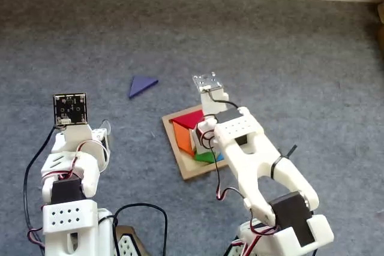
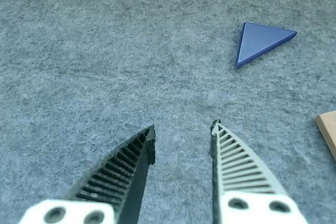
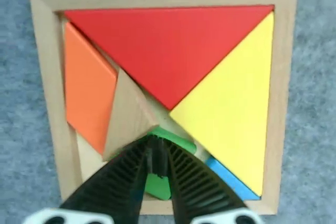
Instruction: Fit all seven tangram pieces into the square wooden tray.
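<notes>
1. Pieces of the tangram, six of them, sit inside the square wooden tray (image 3: 50, 77). The tray lies on the grey tabletop (image 1: 270, 46), turned at an angle in the high view and partly under the right arm (image 1: 258, 160).
2. A large red triangle (image 3: 168, 45) fills one side of the tray, its long edge along the rim.
3. A large yellow triangle (image 3: 231, 114) fills the neighbouring side. It meets the red one edge to edge, and both points reach toward the tray's middle.
4. An orange parallelogram (image 3: 89, 93) lies against the rim opposite the yellow triangle, one end touching the red triangle.
5. A plain wood-coloured triangle (image 3: 128, 116) sits just beside the orange piece. Slivers of bare tray floor show between it and the red and yellow triangles.
6. A green piece (image 3: 176, 141) and a light blue piece (image 3: 231, 179) lie along the remaining side. The blue one touches the yellow triangle, and the green one is partly hidden.
7. The right jaws are together, their tips over the spot where the wood-coloured triangle's corner meets the green piece. Whether they press on either piece cannot be told.
8. A dark blue triangle (image 1: 143, 85) lies flat on the tabletop outside the tray, well apart from it.
9. The left jaws, at the end of the left arm (image 1: 69, 178), stand apart over bare tabletop with nothing between them. The dark blue triangle lies ahead of them, not touching.
</notes>
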Controlling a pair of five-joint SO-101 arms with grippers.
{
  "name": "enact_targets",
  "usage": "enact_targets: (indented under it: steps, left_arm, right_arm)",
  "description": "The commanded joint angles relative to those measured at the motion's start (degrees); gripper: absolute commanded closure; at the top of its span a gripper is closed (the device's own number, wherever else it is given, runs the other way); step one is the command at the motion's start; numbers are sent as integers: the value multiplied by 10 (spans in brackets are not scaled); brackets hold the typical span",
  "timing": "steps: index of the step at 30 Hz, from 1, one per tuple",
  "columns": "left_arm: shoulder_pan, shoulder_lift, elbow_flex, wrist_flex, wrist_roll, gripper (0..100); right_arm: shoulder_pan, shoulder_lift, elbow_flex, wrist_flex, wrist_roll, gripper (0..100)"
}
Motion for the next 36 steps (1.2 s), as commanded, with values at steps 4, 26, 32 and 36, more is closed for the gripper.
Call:
enact_targets:
  steps: [4,26,32,36]
  left_arm:
    - [-5,-8,-2,-11,-6,810]
    - [-6,-8,-2,-10,-6,810]
    - [-6,-8,-2,-10,-6,810]
    - [-6,-8,-2,-11,-6,810]
  right_arm:
    - [-9,-58,-7,44,6,993]
    - [84,50,-75,98,6,993]
    - [80,43,-109,147,6,993]
    - [80,-15,-110,145,5,993]
